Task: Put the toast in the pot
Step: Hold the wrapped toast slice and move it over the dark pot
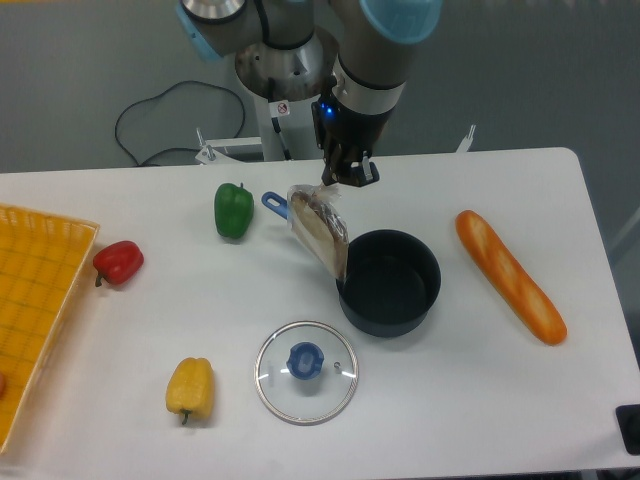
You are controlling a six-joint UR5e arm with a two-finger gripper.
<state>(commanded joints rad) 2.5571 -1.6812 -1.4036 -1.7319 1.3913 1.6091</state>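
Nearest, the lid [305, 371] lies off, while the pincer [340, 180] pinches the toast [318, 232] just left of the pot [390, 282]; next, shift right and release.

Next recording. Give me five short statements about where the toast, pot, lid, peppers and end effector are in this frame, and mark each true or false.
1. The toast lies flat on the bottom of the pot. False: it leans tilted at the pot's left rim, mostly outside.
2. The lid sits on the pot. False: it lies on the table in front of the pot.
3. The end effector is above the toast's top edge. True.
4. The baguette lies right of the pot, apart from it. True.
5. The green pepper is in the yellow basket. False: it stands on the table left of the toast.
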